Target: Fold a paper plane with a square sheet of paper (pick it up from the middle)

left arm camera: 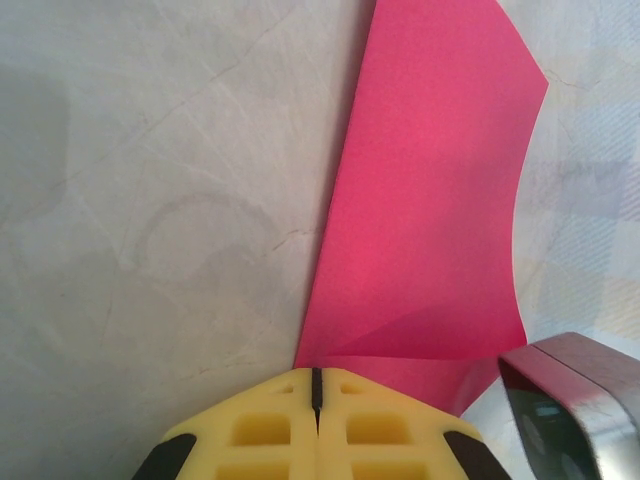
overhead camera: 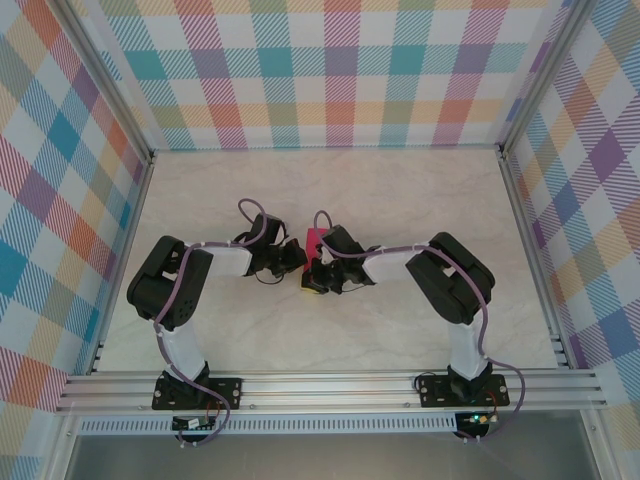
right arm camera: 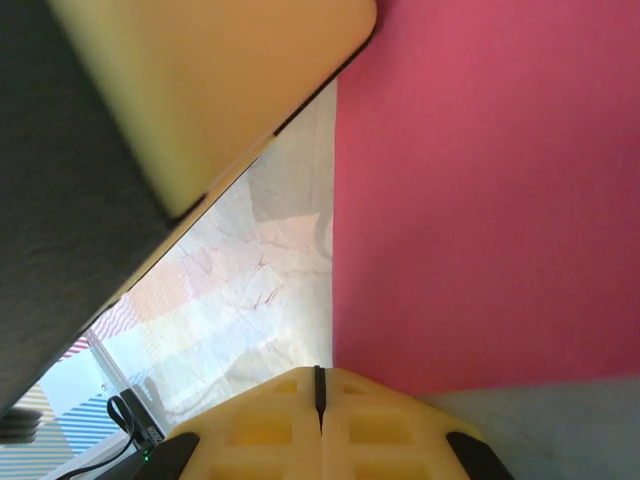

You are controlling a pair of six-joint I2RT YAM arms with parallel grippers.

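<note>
Mid-table, left pincer [left arm camera: 316,385], right pincer [right arm camera: 320,388] pinch paper [left arm camera: 430,200].

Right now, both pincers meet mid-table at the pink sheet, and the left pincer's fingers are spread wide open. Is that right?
No. The left pincer is shut, its yellow fingers pressed together, as the left wrist view shows. The rest stands: it and the right pincer meet mid-table at the pink sheet.

Bright, even light softly shades the square sheet of paper [left arm camera: 430,200]. The right wrist view blurs upper-left.
</note>
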